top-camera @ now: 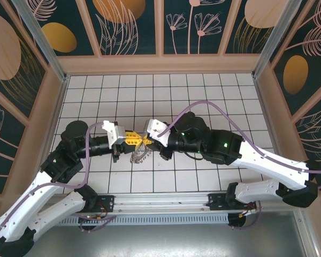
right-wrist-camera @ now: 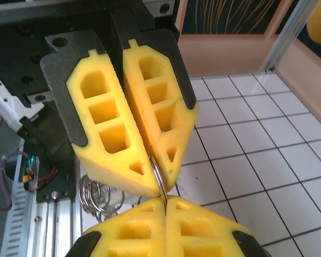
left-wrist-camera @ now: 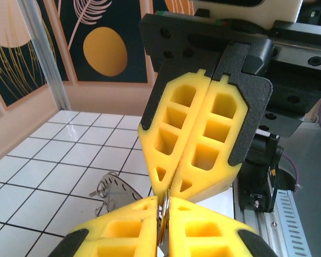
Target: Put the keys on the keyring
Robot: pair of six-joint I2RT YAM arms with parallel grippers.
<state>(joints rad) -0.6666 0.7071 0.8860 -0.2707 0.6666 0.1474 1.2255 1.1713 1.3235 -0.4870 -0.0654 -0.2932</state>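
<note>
left claw (right-wrist-camera: pixel 158 184): clamped on a thin metal loop (right-wrist-camera: pixel 157 172), tip to tip with right claw
right claw (left-wrist-camera: pixel 168 190): pinched tight on same loop
keyring (top-camera: pixel 139 156): just beneath the meeting fingertips, over white tiles (top-camera: pixel 203 91)
loop: unclear whether joined to keyring

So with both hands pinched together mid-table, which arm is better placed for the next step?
Left, tentatively. Both are shut tip to tip on the rim of the keyring. It seems to sit deeper between the left hand's fingers, so left can anchor while the right hand releases.
</note>
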